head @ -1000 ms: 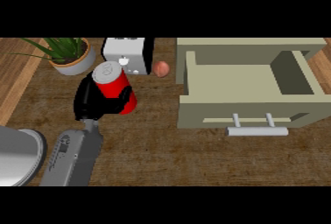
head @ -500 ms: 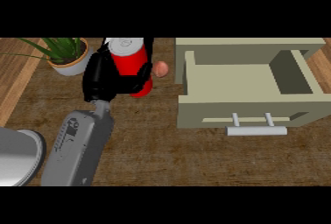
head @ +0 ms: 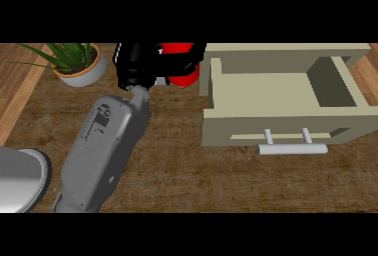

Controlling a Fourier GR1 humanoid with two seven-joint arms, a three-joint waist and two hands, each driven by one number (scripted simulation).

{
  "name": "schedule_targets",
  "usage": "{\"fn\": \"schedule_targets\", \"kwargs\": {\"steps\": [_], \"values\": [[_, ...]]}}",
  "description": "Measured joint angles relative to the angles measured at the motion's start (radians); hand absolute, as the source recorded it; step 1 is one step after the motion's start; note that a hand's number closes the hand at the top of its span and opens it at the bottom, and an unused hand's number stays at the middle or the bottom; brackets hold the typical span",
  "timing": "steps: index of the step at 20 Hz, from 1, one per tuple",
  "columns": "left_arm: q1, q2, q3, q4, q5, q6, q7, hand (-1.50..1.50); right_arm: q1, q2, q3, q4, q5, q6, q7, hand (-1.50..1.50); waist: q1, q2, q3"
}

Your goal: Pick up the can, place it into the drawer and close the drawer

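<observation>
**Left hand.** The grey left forearm [head: 103, 145] enters from 7 o'clock and runs up toward 11 o'clock. The black left hand [head: 136, 67] is at its far end, near the top edge of the head view, between 11 and 12 o'clock. The hand is clenched around the red cylindrical can [head: 181, 67]. Black fingers wrap the can's left side, and another black part crosses its upper right side.

**Right hand.** It does not show in the view.

**Can.** The can is at 12 o'clock, enclosed in the left hand. Only its red lower body and part of its upper body show. It is outside the drawer, just beside the outer face of the drawer's left wall. Whether it touches that wall cannot be determined, nor whether its base is in contact with the counter.

**Drawer.** The beige box-shaped drawer [head: 280, 125] is at 2 to 3 o'clock and is pulled open. Its pale floor is exposed. A darker recess is at the drawer's right end, at 2 o'clock. A silver bar handle [head: 291, 149] projects from the front panel on two posts, at 4 o'clock.

**Surroundings.**
- The dark brown wood-grain counter top [head: 221, 185] fills the centre and the lower half.
- A green spiky plant in a round white pot [head: 77, 67] stands at 10 o'clock, near the hand but apart from it.
- A grey rounded metal object [head: 18, 182] is cut off by the frame at 8 o'clock. Its type cannot be determined.
</observation>
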Motion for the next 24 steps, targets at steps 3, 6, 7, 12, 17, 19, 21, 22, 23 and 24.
{"fn": "schedule_targets", "kwargs": {"steps": [3, 6, 7, 12, 17, 19, 21, 22, 23, 24], "values": [[-0.074, -0.001, -0.030, 0.054, 0.013, 0.054, 0.004, 1.50, -0.001, 0.005, -0.001, -0.005, 0.001, 0.005, 0.006, -1.50, -0.003, 0.000, 0.000], [-0.142, -0.001, -0.027, 0.114, 0.029, 0.072, -0.002, 1.50, -0.002, 0.007, 0.004, -0.002, 0.005, 0.006, -0.001, -1.50, -0.003, 0.000, 0.000], [-0.168, -0.001, -0.029, 0.146, 0.036, 0.079, -0.010, 1.50, 0.005, 0.009, 0.004, -0.003, 0.002, 0.012, -0.006, -1.50, -0.006, 0.001, 0.000], [-0.274, -0.001, -0.079, 0.255, 0.097, 0.144, -0.044, 1.50, -0.004, 0.008, 0.015, 0.002, 0.013, 0.005, -0.010, -1.50, -0.014, 0.002, 0.000], [-0.362, -0.001, -0.110, 0.371, 0.173, 0.169, -0.090, 1.50, 0.001, 0.002, 0.019, -0.018, 0.004, -0.008, -0.002, -1.50, -0.020, 0.004, 0.000], [-0.395, -0.001, -0.132, 0.403, 0.203, 0.187, -0.097, 1.50, -0.009, -0.004, 0.016, -0.011, 0.004, -0.008, 0.003, -1.50, -0.020, 0.004, 0.000], [-0.434, -0.001, -0.141, 0.458, 0.237, 0.191, -0.115, 1.50, -0.024, -0.010, 0.023, -0.026, 0.006, -0.024, 0.025, -1.50, -0.025, 0.006, 0.001], [-0.454, -0.001, -0.149, 0.477, 0.254, 0.198, -0.117, 1.50, -0.028, -0.005, 0.033, -0.029, 0.014, -0.029, 0.024, -1.50, -0.026, 0.006, 0.000], [-0.458, -0.001, -0.161, 0.495, 0.279, 0.201, -0.137, 1.50, -0.036, -0.009, 0.033, -0.026, 0.016, -0.032, 0.025, -1.50, -0.029, 0.007, 0.001], [-0.473, -0.001, -0.174, 0.513, 0.297, 0.211, -0.147, 1.50, -0.027, -0.005, 0.044, -0.030, 0.026, -0.032, 0.020, -1.50, -0.034, 0.007, 0.001]]}}
